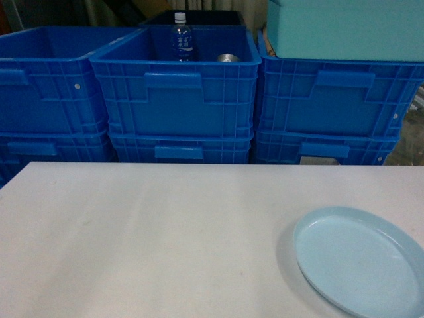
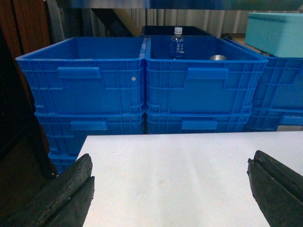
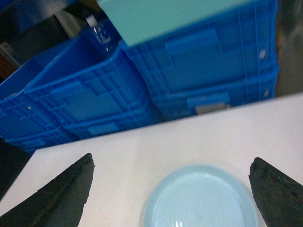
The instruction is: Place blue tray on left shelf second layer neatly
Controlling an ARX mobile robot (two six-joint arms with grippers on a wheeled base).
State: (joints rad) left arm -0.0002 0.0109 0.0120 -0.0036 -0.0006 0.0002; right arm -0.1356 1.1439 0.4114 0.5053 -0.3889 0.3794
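Observation:
The blue tray (image 1: 361, 260) lies flat on the white table (image 1: 152, 238) at the near right; it is pale sky-blue and round with a raised rim. In the right wrist view the blue tray (image 3: 201, 198) sits below and between the wide-apart fingers of my right gripper (image 3: 171, 163), which is open, above it, with nothing held. My left gripper (image 2: 170, 163) is open over bare table near the left edge. Neither gripper shows in the head view. The left shelf second layer is out of view.
Stacked royal-blue crates (image 1: 175, 93) line the far side of the table. The middle top crate holds a water bottle (image 1: 182, 36) and a metal can (image 1: 228, 58). A teal box (image 1: 344, 26) rests on the right crates. The table's left edge (image 2: 83, 151) drops off to a dark floor.

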